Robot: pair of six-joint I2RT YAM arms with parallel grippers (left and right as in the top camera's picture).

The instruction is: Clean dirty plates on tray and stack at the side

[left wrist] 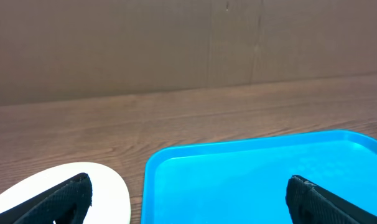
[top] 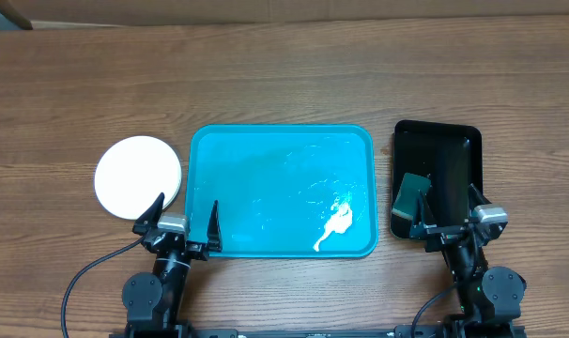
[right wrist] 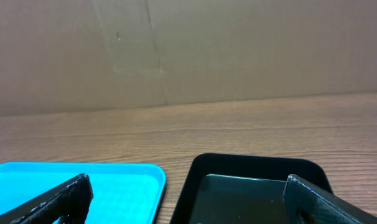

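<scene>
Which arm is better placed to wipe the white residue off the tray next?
Likely right. The right gripper, open, is beside the sponge in the black tray, and the residue lies at the tray's right end. The left gripper is by the plates.

Glossy plastic tray (top: 256, 188), woodgrain table (top: 266, 75)

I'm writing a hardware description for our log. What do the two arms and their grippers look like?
Both arms are black with round joint housings. The left gripper and right gripper each have two black tapered fingers and a light grey block at the wrist. Thin black cables loop out beside the bases.
</scene>
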